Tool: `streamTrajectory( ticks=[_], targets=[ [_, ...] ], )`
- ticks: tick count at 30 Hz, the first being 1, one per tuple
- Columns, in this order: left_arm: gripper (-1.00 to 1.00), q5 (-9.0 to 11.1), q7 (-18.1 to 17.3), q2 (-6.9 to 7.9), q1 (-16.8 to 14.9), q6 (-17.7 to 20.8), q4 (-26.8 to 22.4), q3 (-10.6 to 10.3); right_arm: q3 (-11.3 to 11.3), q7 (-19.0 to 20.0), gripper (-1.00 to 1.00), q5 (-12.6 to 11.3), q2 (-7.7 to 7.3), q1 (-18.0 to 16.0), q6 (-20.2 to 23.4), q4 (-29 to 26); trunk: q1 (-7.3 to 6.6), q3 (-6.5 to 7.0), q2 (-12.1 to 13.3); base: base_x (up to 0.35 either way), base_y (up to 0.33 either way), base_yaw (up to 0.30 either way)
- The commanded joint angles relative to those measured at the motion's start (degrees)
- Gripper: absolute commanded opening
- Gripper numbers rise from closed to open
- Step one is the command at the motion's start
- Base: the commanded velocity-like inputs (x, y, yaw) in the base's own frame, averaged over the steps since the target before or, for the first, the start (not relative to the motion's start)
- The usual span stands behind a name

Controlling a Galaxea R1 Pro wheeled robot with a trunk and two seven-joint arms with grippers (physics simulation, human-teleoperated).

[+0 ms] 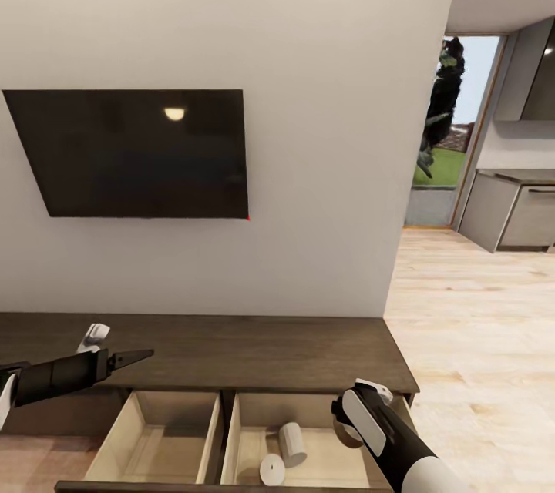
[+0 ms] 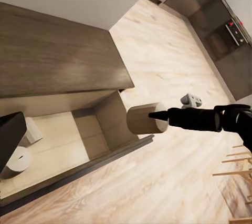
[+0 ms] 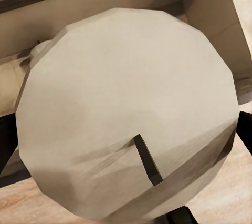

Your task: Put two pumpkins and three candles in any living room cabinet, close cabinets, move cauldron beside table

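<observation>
Now the right gripper (image 2: 157,114) clamps a candle (image 2: 143,118), long axis upright, over the open drawer's (image 1: 316,470) right edge; left gripper's (image 1: 135,357) fingers look narrow, empty

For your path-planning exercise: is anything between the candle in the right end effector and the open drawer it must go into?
Nothing visible blocks it. The right end effector holds the candle above the open drawer, where two candles already lie to one side.

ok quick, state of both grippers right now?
Left gripper: empty; open or shut cannot be told.
Right gripper: shut on a candle.
</observation>
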Motion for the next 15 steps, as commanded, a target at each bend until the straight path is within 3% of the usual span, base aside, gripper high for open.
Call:
streamTrajectory(
  ticks=[1, 15],
  targets=[
    [1.0, 0.01, 0.0, -0.01, 0.0, 0.01, -0.01, -0.04, -0.03, -0.01, -1.0, 0.03, 0.02, 0.0, -0.01, 0.0, 0.23, -0.18, -0.42, 0.0, 0.0, 0.0],
    [1.0, 0.01, -0.44, -0.04, 0.0, 0.01, -0.47, -0.04, 0.0, -0.01, -1.0, 0.06, -0.08, 0.0, -0.02, 0.16, 3.3, -2.7, -6.03, 0.0, 0.0, 0.0]
  ],
)
